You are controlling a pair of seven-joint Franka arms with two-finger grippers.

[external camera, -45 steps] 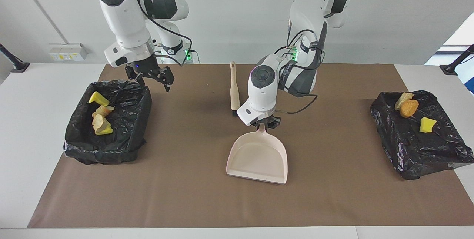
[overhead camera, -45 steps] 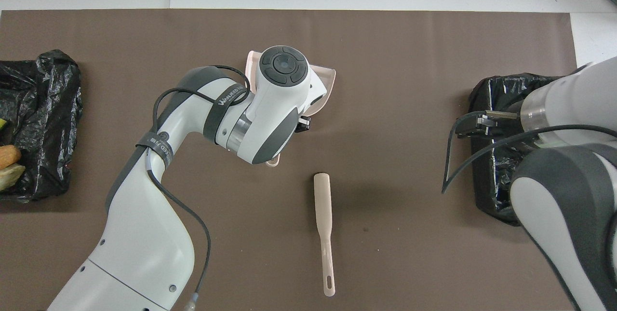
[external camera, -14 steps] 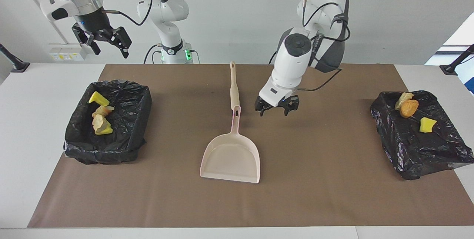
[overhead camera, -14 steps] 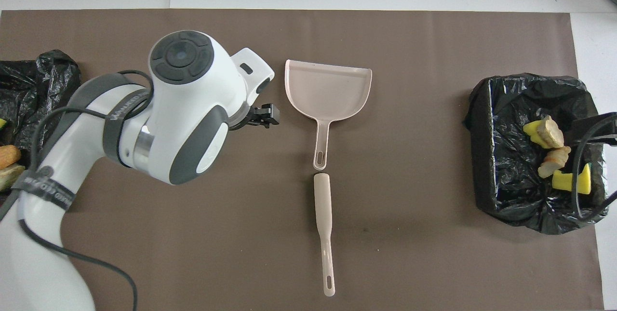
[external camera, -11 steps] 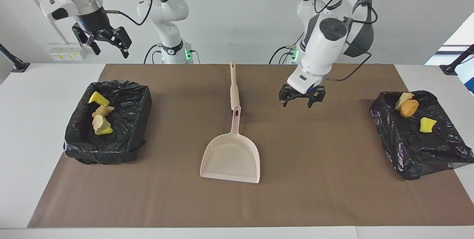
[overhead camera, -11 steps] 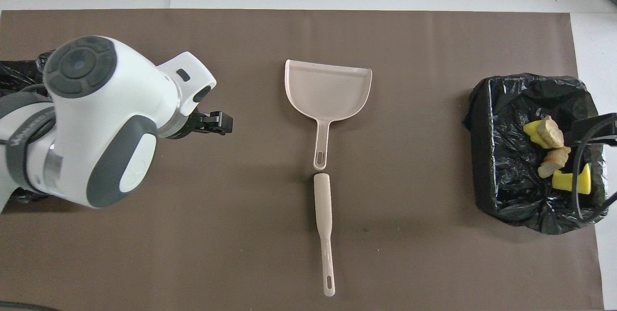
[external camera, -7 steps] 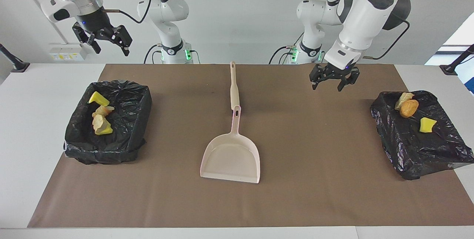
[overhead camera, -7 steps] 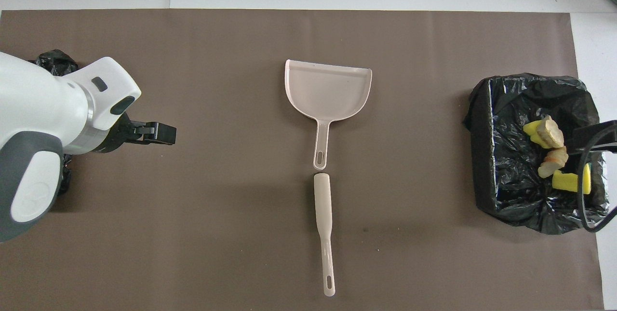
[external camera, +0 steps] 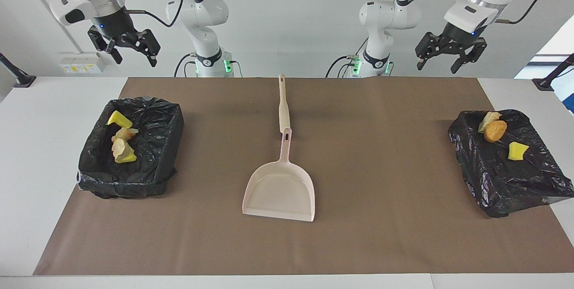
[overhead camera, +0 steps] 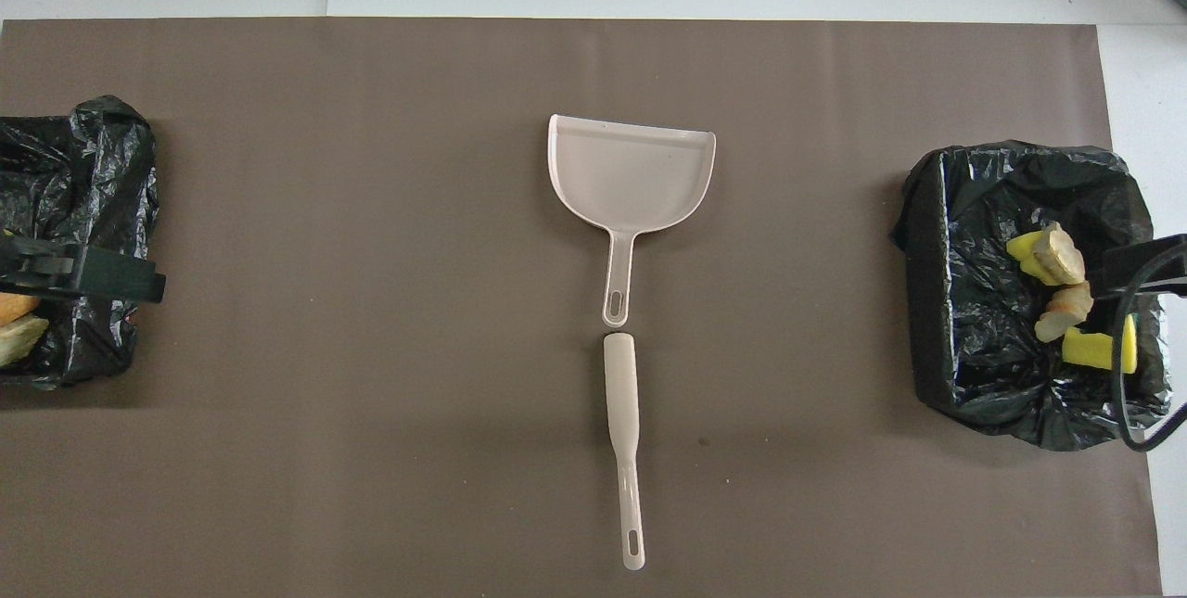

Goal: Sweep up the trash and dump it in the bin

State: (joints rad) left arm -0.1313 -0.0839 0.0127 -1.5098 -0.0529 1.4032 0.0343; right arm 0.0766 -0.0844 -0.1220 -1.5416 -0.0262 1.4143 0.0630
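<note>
The trash lies in two black-bagged bins. Yellow and tan chunks [external camera: 122, 143] sit in the bin [external camera: 130, 181] at the right arm's end, also seen from overhead as chunks [overhead camera: 1057, 255] in the bin [overhead camera: 937, 301]. An orange-brown lump [external camera: 495, 130] and a yellow piece [external camera: 518, 151] rest on the bin [external camera: 520, 190] at the left arm's end. My left gripper [external camera: 450, 53] hangs high and open, holding nothing. My right gripper [external camera: 124, 49] is raised too, open and empty.
The beige dustpan [external camera: 280, 190] lies mid-mat, its mouth away from the robots, also visible from overhead [overhead camera: 635, 167]. The beige brush [external camera: 283, 105] lies in line with its handle, nearer the robots. A left finger [overhead camera: 111, 281] shows over the bin [overhead camera: 93, 171].
My left arm has let go of the dustpan handle and swung up from mid-mat toward its own end of the table, gripper open. The right gripper rose earlier and now holds still.
</note>
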